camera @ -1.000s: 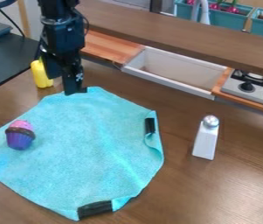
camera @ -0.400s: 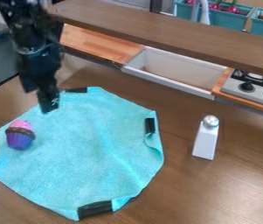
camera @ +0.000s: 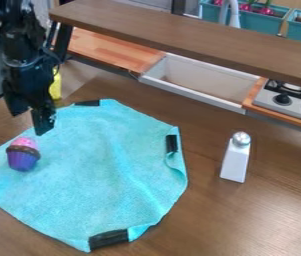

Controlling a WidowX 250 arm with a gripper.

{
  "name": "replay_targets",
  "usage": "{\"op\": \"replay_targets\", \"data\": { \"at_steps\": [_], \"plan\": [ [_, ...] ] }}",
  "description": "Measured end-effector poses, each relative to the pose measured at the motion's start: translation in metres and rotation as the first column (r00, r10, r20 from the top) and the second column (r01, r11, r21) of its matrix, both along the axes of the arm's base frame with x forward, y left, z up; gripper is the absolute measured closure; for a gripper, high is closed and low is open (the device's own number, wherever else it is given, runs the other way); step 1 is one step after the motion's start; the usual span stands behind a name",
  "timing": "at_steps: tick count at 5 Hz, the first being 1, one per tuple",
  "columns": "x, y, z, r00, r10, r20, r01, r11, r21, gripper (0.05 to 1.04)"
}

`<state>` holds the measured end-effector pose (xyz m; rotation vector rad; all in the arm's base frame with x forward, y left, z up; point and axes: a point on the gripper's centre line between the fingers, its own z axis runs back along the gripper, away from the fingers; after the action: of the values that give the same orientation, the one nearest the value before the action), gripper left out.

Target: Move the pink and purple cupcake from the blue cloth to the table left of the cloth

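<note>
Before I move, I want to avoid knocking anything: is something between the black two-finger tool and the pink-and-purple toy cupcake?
Nothing visible stands between the black tool and the toy cupcake, which sits near the edge of the turquoise fabric cloth.

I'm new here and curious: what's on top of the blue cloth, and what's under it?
On the cloth: a cupcake near one edge, and black strips at the rim. Whatever lies beneath is covered from sight.
</note>
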<state>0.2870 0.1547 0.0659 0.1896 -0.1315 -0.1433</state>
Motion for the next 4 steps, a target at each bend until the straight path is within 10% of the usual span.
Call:
{"op": "replay_targets", "data": {
  "at_steps": [4],
  "plan": [
    [0.003, 0.031, -0.026, 0.997, 0.08, -0.017, -0.08, 0.995, -0.051, 0.084]
  ]
}}
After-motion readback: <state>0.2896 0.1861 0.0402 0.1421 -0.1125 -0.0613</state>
